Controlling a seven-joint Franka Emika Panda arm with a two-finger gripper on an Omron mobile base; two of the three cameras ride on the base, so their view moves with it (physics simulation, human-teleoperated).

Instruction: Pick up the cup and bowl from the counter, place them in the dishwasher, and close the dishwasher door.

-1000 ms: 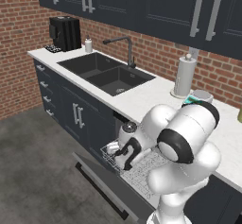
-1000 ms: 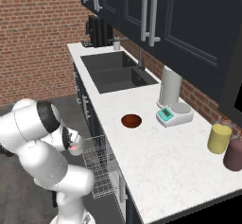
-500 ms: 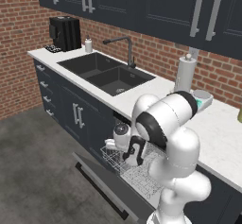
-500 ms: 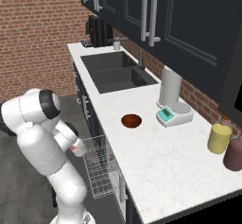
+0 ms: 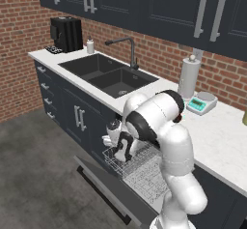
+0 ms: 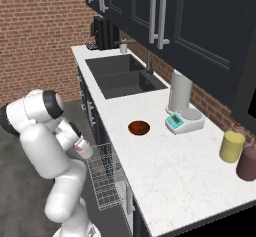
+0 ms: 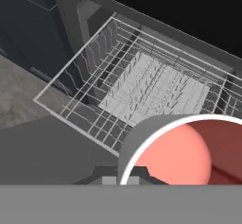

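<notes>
White counter (image 6: 165,166) holds one bowl (image 6: 138,128), dark reddish-brown, sitting alone on bare marble near the front edge. One cup (image 5: 113,130), grey-white outside and salmon-red inside, is off the counter, in the claw (image 5: 118,143), out over the front corner of the wire rack (image 5: 137,167). Claw is pressed nearly together, pinching the cup at its rim; in the hand view the cup (image 7: 184,154) is close up, red inside showing, with the rack (image 7: 142,88) below it. One rack, silver wire, pulled out of the dishwasher (image 7: 156,10) over the dropped door (image 5: 103,184); the door lies flat and open, bar handle at its outer edge.

Other counts: two bottles at the far right end of the counter, one yellow (image 6: 232,146) and one maroon (image 6: 247,163), side by side. One scale (image 6: 184,120), teal front, just beside one paper towel roll (image 6: 179,92). One double sink (image 5: 108,73) with one tap (image 5: 125,49). One black coffee machine (image 5: 66,34) at the far end. Red brick wall (image 5: 24,10), dark navy cabinets above and below, grey floor (image 5: 43,175).
</notes>
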